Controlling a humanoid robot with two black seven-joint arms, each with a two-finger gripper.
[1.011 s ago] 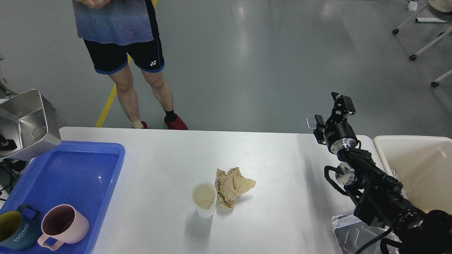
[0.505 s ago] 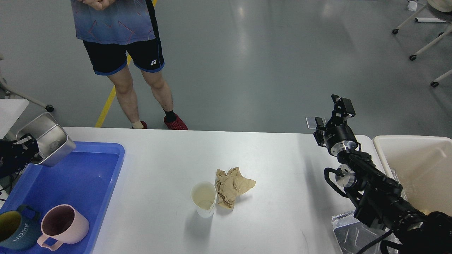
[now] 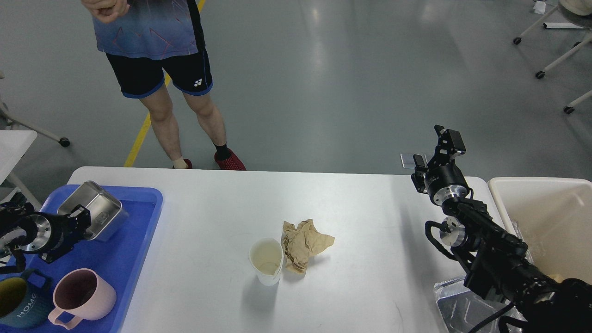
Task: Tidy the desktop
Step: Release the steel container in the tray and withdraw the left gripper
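Observation:
The white desktop (image 3: pixel 370 217) fills the middle of the head view. A white paper cup (image 3: pixel 267 259) stands upright near its centre, with a crumpled brown paper (image 3: pixel 305 243) touching its right side. My left gripper (image 3: pixel 79 218) is shut on the rim of a square steel container (image 3: pixel 98 209), holding it tilted low over the far part of the blue tray (image 3: pixel 134 240). My right gripper (image 3: pixel 434 150) is raised above the desktop's far right edge, open and empty.
A pink mug (image 3: pixel 81 296) and a dark teal mug (image 3: pixel 16 300) sit in the tray's near end. A cream bin (image 3: pixel 550 217) stands at the right. A foil tray (image 3: pixel 458 310) lies under my right arm. A person (image 3: pixel 157 55) stands beyond the far edge.
My left arm has brought the steel container down and to the right, from high at the left edge to low over the blue tray. The right arm has barely moved.

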